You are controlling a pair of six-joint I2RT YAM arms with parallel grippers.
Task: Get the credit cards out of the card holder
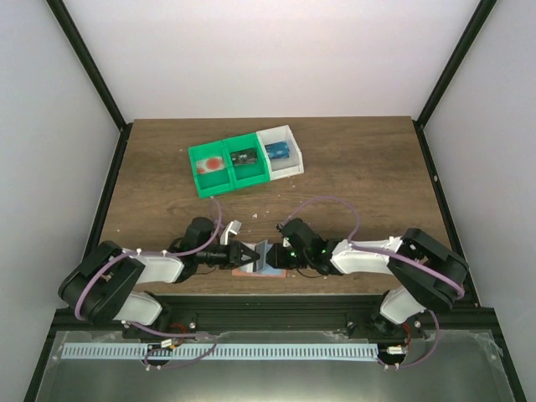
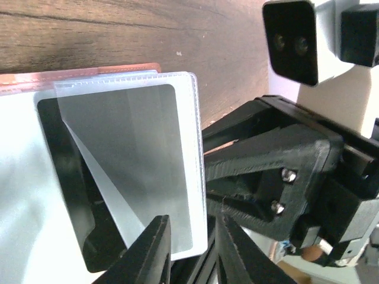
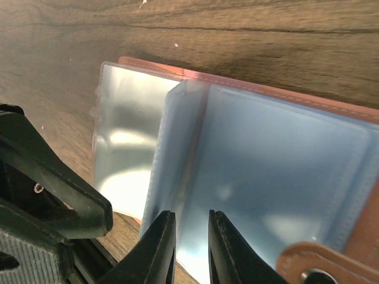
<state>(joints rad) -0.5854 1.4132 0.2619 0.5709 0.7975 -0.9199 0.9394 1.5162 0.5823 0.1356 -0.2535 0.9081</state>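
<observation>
Over the card holder (image 1: 266,270), lying open on the table, both grippers are at its clear leaves.
Left gripper (image 2: 193,220) on its left, right gripper (image 3: 191,214) on its right, each partly open at a leaf. Well beyond it, a dark credit card (image 1: 244,157) and a blue credit card (image 1: 278,151) sit in bins (image 1: 219,186). Opposed tugging may tear a leaf.

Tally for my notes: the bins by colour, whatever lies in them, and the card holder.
Green bins: 2
White bin: 1
Dark card: 1
Blue card: 1
Reddish-white item, too small to identify: 1
Card holder: 1
Total: 7
</observation>
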